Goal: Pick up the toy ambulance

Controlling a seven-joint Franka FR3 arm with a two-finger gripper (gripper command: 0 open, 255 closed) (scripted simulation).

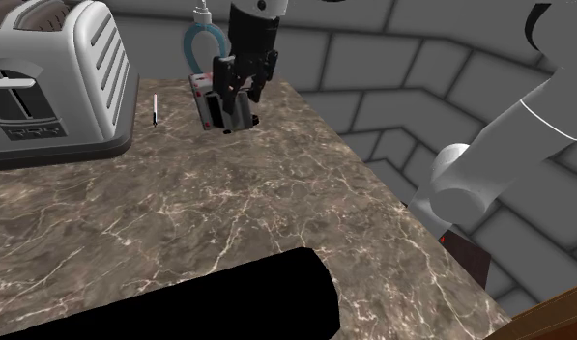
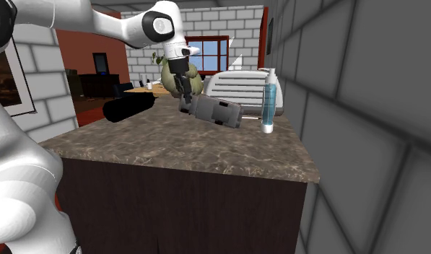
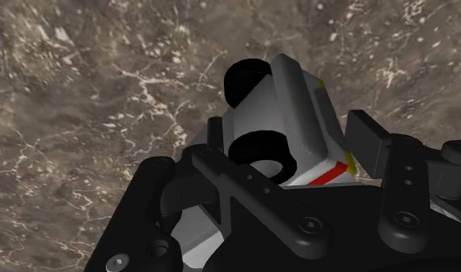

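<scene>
A white and grey toy ambulance (image 1: 218, 104) with black wheels and a red stripe lies tipped on its side on the brown marble countertop (image 1: 180, 212), near its far edge. My gripper (image 1: 234, 85) comes down from above and is open around one end of it. In the second exterior view the ambulance (image 2: 217, 112) slants down and to the right from the gripper (image 2: 185, 97), resting on the countertop (image 2: 185, 148). The wrist view has the ambulance (image 3: 286, 108) between the two open black fingers (image 3: 367, 139), wheels facing the camera.
A silver toaster (image 1: 54, 77) stands at the shoulder view's left. A clear bottle of blue liquid (image 2: 268, 101) stands by the grey brick wall behind the ambulance. A black cylinder (image 1: 228, 299) lies at the near edge. A small white stick (image 1: 156, 108) stands beside the toaster.
</scene>
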